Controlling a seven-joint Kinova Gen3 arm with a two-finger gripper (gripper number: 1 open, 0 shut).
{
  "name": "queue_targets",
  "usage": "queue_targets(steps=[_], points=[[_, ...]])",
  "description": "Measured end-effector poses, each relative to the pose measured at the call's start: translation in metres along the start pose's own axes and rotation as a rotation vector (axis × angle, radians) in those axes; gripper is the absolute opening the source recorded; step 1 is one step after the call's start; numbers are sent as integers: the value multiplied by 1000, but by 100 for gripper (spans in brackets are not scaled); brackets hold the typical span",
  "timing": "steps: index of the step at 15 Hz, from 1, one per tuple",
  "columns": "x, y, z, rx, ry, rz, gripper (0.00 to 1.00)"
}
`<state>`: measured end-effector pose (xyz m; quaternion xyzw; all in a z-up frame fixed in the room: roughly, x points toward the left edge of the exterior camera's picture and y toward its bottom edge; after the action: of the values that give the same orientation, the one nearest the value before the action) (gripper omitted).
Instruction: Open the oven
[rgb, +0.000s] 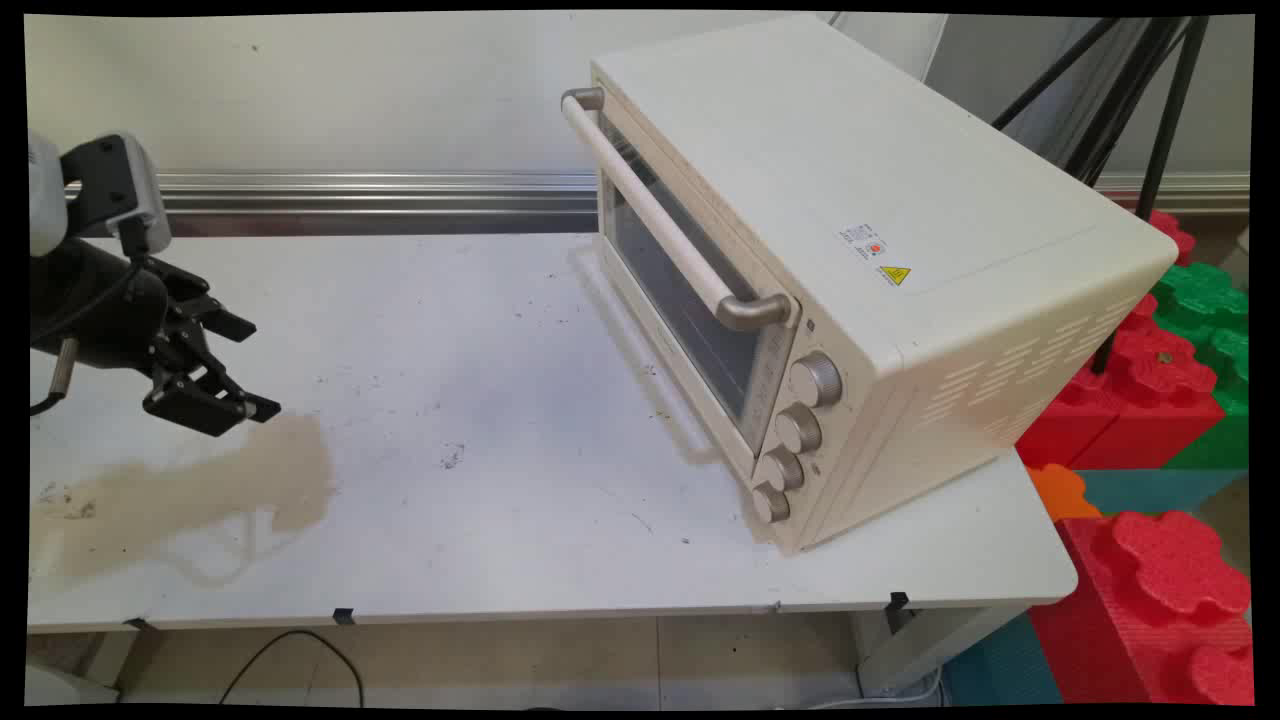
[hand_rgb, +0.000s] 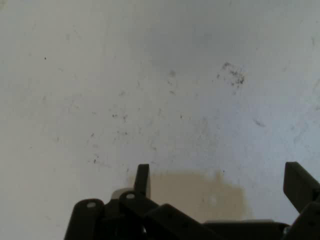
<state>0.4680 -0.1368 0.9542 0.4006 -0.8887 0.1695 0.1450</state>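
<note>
Gripper: the gripper (rgb: 232, 368) hung low over the left part of the surface (rgb: 480, 420), fingers spread wide apart and holding nothing; in the hand view the two fingertips (hand_rgb: 142, 179) stood far from each other with bare surface between them.
Nearest thing: the gripper's tan shadow (rgb: 190, 495) lay on the surface just under and beside the gripper, its upper edge close to the lower finger; the hand view showed the same shadow (hand_rgb: 195, 192) between the fingers.
Oven: a cream toaster oven (rgb: 850, 250) stood well apart on the right side, door shut, its long handle (rgb: 660, 215) across the front and four knobs (rgb: 798, 430) down the near corner.
Progress: nothing was held or touched, and the oven door was closed.
Open room: the middle of the surface between gripper and oven carried only scuffs and specks.
Edges: the oven's near corner sat close to the front edge; red and green foam blocks (rgb: 1160, 380) were stacked off the right end.
</note>
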Motion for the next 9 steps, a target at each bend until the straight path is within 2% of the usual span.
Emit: queue_targets(steps=[4, 9], points=[[9, 0, -7, 6, 20, 0, 100], [33, 1, -22, 16, 69, 0, 100]])
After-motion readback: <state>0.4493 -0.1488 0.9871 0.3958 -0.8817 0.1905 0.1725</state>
